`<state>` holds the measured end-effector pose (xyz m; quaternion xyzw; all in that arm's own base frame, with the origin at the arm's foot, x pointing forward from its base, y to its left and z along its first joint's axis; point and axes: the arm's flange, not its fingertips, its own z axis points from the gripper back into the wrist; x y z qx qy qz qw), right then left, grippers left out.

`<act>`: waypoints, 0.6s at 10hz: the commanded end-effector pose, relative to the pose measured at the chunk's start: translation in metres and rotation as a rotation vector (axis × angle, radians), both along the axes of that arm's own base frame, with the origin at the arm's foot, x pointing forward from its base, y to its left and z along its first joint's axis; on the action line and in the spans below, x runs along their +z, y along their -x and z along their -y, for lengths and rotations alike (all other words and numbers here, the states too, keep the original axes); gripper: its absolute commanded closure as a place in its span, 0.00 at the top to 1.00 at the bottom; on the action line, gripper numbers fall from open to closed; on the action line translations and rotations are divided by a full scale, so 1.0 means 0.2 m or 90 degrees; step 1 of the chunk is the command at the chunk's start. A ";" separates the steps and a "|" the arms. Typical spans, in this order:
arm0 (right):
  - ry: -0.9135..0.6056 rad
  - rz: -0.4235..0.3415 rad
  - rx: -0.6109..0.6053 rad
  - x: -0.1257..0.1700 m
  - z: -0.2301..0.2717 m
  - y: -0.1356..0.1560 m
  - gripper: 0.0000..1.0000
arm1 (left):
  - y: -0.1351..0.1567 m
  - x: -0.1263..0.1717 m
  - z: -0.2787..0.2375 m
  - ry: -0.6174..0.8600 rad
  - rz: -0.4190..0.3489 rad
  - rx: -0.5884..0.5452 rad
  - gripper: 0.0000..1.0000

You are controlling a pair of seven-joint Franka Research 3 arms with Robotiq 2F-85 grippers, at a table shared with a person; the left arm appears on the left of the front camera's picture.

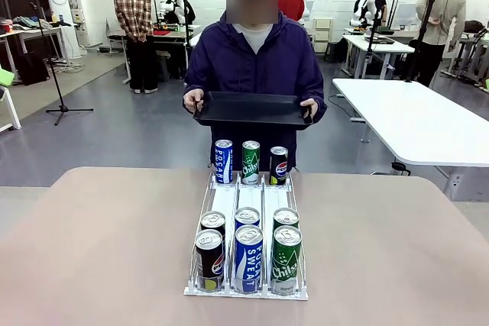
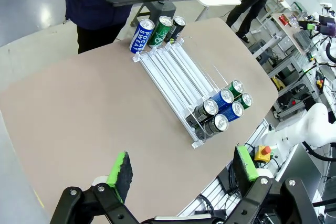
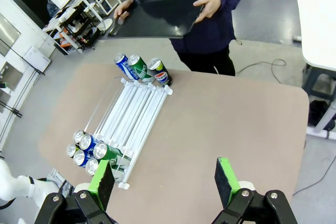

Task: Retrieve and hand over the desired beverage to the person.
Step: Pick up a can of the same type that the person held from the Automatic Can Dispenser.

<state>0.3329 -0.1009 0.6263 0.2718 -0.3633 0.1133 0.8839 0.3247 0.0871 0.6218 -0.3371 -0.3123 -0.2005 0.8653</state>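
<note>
Across the table (image 1: 99, 242) from us the person (image 1: 256, 59) holds a black tray (image 1: 252, 108) level, a hand (image 1: 194, 100) at each end, just beyond the far edge. We take it as held out to receive a can.

Between us lies the rack (image 1: 226, 198), its three lanes running from the person toward us, probably sloped so the cans roll to our end. Six cans sit there, two to a lane: black Pepsi (image 1: 208, 259) on our left, blue Pocari (image 1: 248, 257) in the middle, green can (image 1: 286, 259) on the right. Three more stand upright at the rack's far end, one of each kind in a different order, perhaps as samples to choose from. Which drink is wanted we cannot tell; nothing singles one out.

Our left gripper (image 2: 183, 166) hangs high over the table's left side, jaws spread wide and empty. The right gripper (image 3: 164, 177) hangs over the right side, likewise spread and empty. No can is touched yet.
</note>
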 end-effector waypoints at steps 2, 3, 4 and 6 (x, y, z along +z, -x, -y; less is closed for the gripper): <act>-0.014 0.008 0.012 0.00 0.00 0.00 1.00 | -0.01 0.00 -0.01 0.005 0.012 -0.012 1.00; -0.014 0.008 0.012 0.00 0.00 0.00 1.00 | -0.01 0.00 -0.01 0.005 0.012 -0.012 1.00; -0.014 0.008 0.012 0.00 0.00 0.00 1.00 | -0.01 0.00 -0.01 0.005 0.012 -0.012 1.00; -0.014 0.008 0.012 0.00 0.00 0.00 1.00 | -0.01 0.00 -0.01 0.005 0.012 -0.012 1.00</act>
